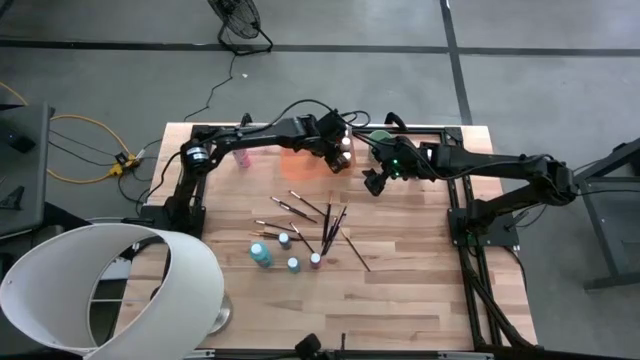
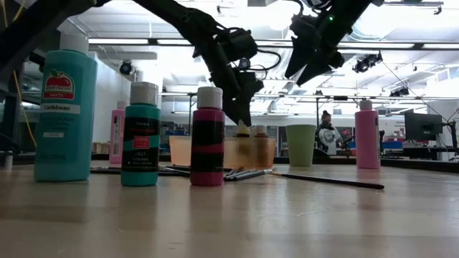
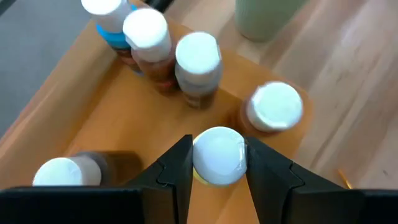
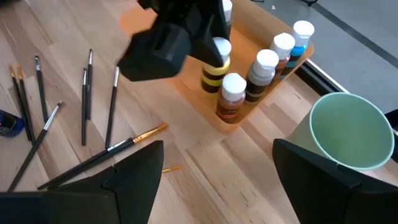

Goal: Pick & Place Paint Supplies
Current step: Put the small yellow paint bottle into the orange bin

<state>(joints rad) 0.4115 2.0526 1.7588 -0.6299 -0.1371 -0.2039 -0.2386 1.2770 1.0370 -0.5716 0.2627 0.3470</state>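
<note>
1. The high view looks straight down from far above the whole worktop point(image 1: 400, 300) and both arms.
2. The low view sits at worktop height, close behind three upright bottles, facing level across to the room.
3. The left wrist view looks steeply down, very near, onto the orange tray point(image 3: 93, 118).
4. The right wrist view looks obliquely from farther off at that same tray point(image 4: 205, 112) and the green cup point(image 4: 348, 130), which the low view point(image 2: 300, 143) also shows.

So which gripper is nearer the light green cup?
Right. The right gripper hovers open just beside the light green cup; the left gripper is over the orange tray, shut on a white-capped bottle.
</note>
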